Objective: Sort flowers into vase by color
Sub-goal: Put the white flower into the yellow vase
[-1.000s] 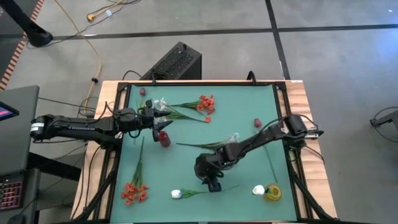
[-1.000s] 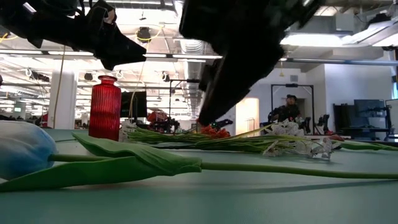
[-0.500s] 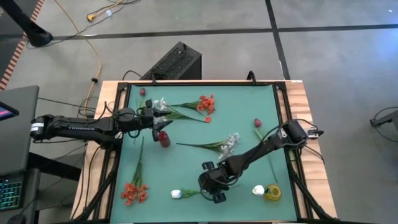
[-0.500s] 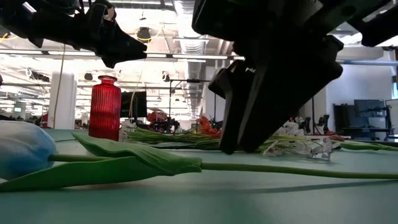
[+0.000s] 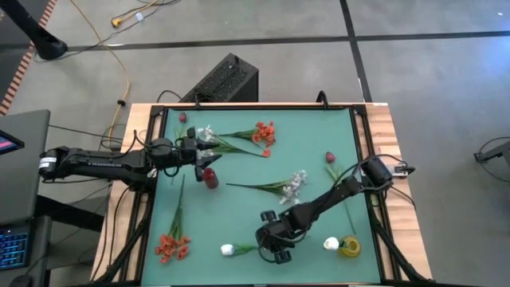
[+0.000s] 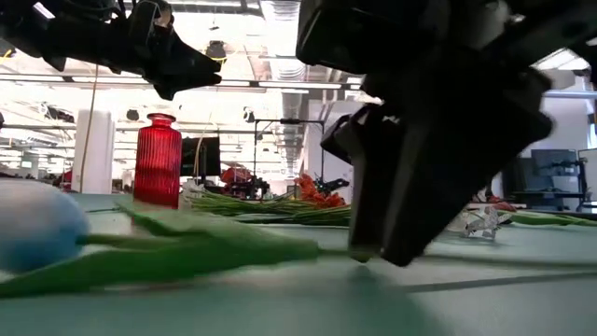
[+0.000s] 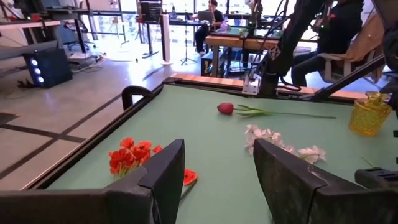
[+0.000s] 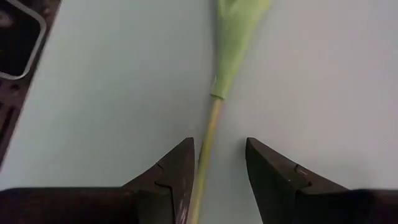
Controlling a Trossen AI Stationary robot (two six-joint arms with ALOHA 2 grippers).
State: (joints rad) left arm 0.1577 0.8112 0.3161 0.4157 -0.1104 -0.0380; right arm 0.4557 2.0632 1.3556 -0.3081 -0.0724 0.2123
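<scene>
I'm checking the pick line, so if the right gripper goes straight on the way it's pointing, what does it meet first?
The right gripper points down at the table, fingers open either side of the white tulip's thin green stem. Going straight on, it would most likely meet that stem first, then the table; the remaining gap is hard to judge.

An open robotics lab: polished concrete floor [image 5: 414,72], workbenches [image 7: 249,43] with seated people [image 7: 339,28], exposed ceiling ducts [image 6: 280,28] and strip lights.

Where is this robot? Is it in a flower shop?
Probably not a shop. It looks like a big robot lab or workshop: a bare concrete floor with cables, desks and office chairs with a seated person, and other stands and machines across the room. The flowers lie on a green work table.
</scene>
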